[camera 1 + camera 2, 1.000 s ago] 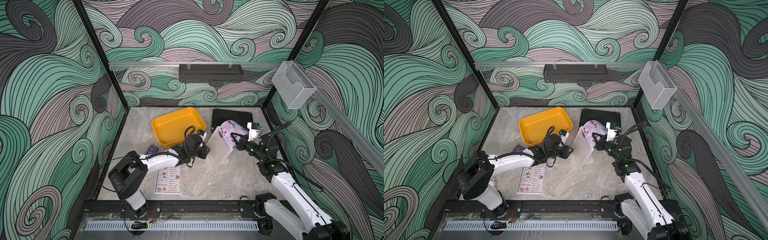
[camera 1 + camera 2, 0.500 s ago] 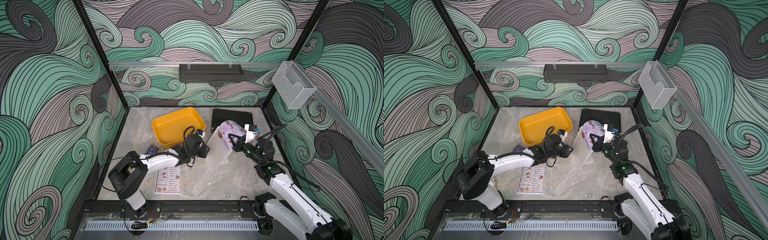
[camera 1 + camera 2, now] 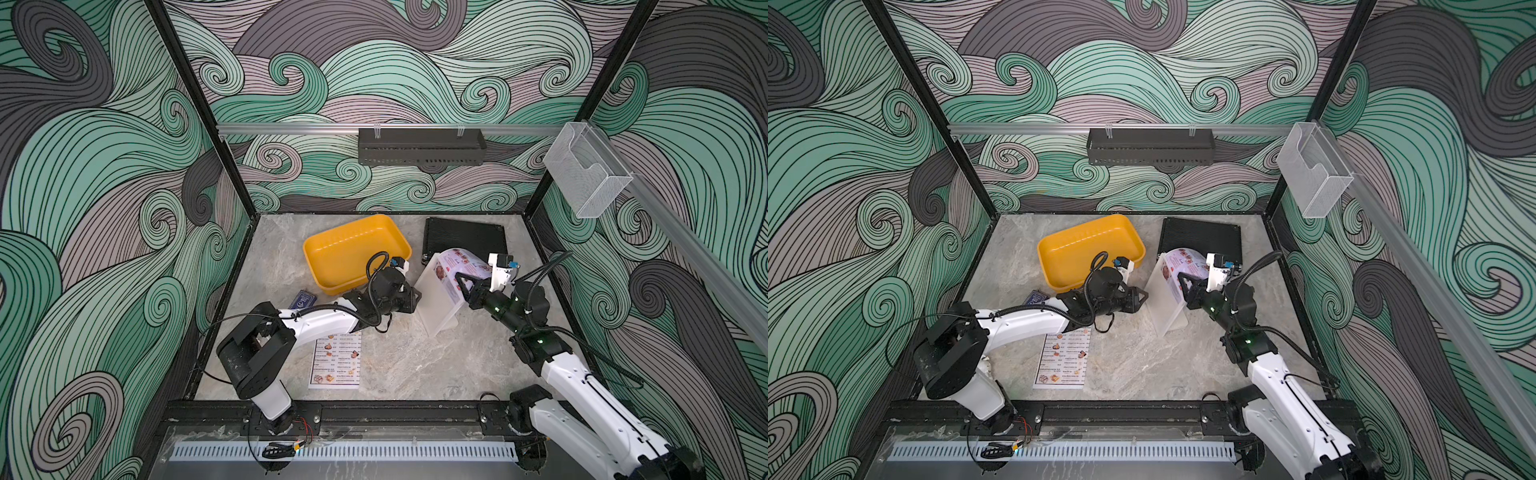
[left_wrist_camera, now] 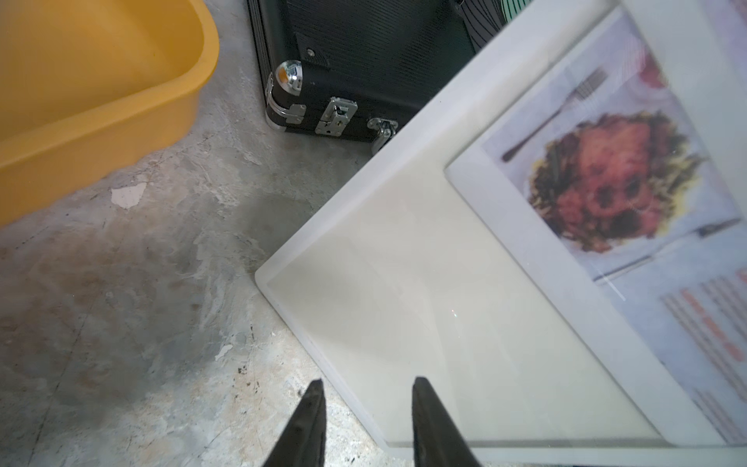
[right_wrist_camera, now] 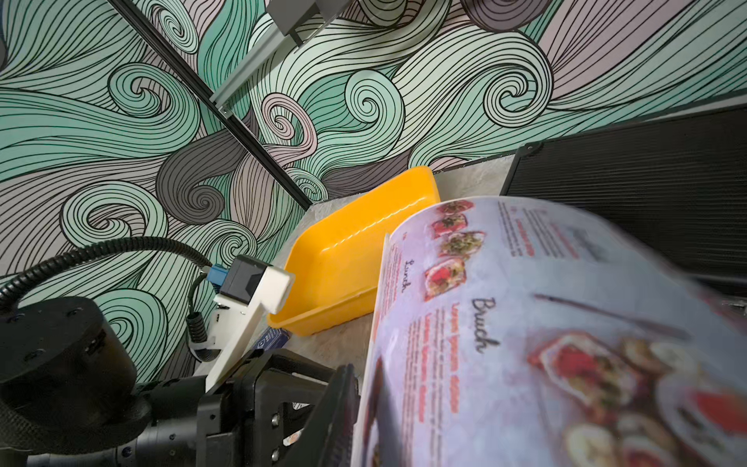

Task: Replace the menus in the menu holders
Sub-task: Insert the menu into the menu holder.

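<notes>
The frosted menu holder (image 3: 434,305) (image 3: 1163,301) stands tilted at mid-table. The lavender menu (image 3: 459,262) (image 5: 566,323) sits partly inside it; its upper half curls out over the top edge, and its food photo shows through the panel (image 4: 606,182). My right gripper (image 3: 461,284) (image 3: 1183,286) is at that curl with its jaws apart; the sheet hides them in the right wrist view. My left gripper (image 3: 417,296) (image 4: 366,384) is open at the holder's lower corner, one finger before the panel, one over the table. The white menu (image 3: 336,359) lies flat near the front.
A yellow tray (image 3: 353,249) and a black ribbed case (image 3: 465,239) stand behind the holder. A small dark blue card (image 3: 302,300) lies by the left arm. A white mesh box (image 3: 586,178) hangs on the right rail, a black rack (image 3: 419,145) on the back wall.
My right gripper has sunk slightly at the holder with the lavender menu, and its jaws have parted. The left gripper has stayed at the holder's edge.
</notes>
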